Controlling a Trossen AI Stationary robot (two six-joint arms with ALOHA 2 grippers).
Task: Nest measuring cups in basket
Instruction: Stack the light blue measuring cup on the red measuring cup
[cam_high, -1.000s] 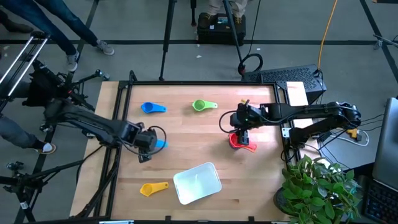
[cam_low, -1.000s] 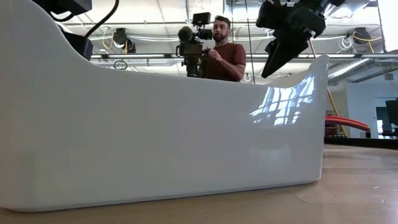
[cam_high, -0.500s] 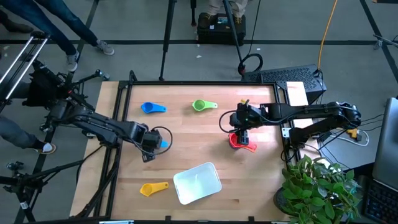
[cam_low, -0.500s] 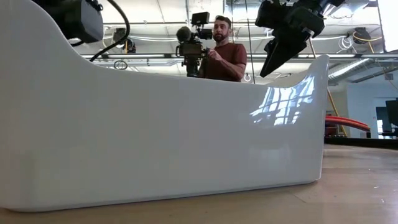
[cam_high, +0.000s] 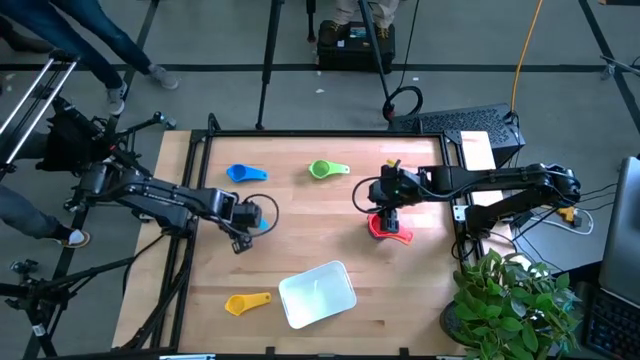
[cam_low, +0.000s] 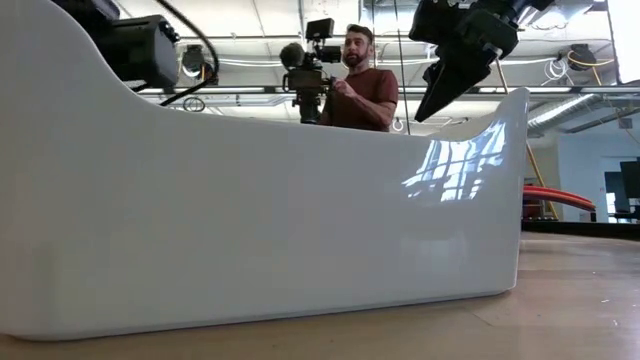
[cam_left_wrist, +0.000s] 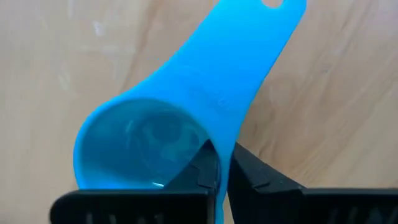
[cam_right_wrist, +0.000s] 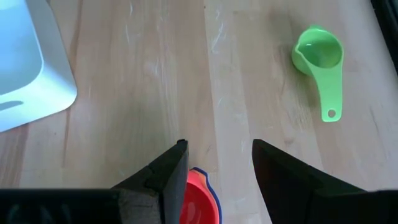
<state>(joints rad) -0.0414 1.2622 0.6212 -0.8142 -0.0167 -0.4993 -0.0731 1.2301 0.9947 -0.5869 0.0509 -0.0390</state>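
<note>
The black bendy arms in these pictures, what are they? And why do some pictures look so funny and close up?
They are two robot arms at a wooden table, tidying toy-sized measuring cups into a white basket. One camera looks straight down from above. One sits on the table right behind the basket, so the basket fills its picture. Each arm also carries a camera by its pincers. The left gripper has pinched shut on the light blue cup. The right gripper hangs open just over the red cup. A green cup, a blue cup and a yellow cup lie on the table. A person with a camera stands behind.
</note>
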